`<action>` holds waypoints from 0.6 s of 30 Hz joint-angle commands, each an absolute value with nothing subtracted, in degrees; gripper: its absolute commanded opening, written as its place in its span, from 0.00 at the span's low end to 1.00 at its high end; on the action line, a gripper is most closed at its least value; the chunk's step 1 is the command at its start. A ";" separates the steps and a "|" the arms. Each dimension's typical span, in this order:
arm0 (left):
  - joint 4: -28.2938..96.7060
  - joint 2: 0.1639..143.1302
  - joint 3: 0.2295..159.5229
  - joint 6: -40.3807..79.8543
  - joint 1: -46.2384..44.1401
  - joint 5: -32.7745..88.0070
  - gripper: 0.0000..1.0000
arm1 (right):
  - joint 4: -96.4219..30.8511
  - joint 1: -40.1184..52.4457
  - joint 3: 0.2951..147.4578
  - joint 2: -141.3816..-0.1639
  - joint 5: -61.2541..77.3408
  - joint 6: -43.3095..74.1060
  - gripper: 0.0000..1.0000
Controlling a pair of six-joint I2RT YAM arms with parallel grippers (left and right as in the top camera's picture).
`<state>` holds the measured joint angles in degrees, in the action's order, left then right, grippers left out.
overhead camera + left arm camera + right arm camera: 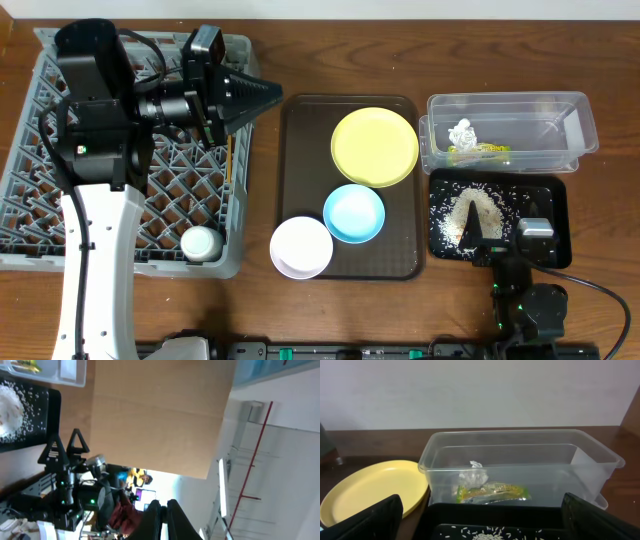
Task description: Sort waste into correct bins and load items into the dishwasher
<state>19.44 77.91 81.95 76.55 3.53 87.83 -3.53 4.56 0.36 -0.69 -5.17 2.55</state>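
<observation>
The plate (375, 146) and both bowls, light blue (354, 213) and pinkish-white (301, 247), lay on the brown tray (300, 120), none of them racked. Only the white cup (200, 243) and a thin orange-brown utensil stood in the dishwasher rack (170, 195). The tissue (462, 131) and wrapper (480, 152) sat in the clear tub (510, 103), and the rice (475, 210) lay on the black tray (550, 195), so I judged the waste sorted.

My left gripper (275, 92) was clenched on nothing, hanging over the rack's right edge and pointing toward the brown tray. My right gripper (503, 235) stood spread wide and empty, low over the black tray beside the rice.

The dishes crowded each other, each bowl looking to touch its neighbour. A grab at the plate's thin rim could slip, or nudge the blue bowl into the other. Swinging my right gripper away carelessly could sweep grains onto the table (600, 60).
</observation>
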 commanded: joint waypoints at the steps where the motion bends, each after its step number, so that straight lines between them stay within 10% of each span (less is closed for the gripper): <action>1: 18.92 77.43 81.89 77.91 3.46 90.02 0.08 | -3.66 4.19 0.32 -0.38 -5.54 3.14 0.99; 18: 16.99 77.43 81.89 84.86 3.46 89.95 0.08 | -3.66 4.19 0.32 -0.38 -5.56 3.14 0.99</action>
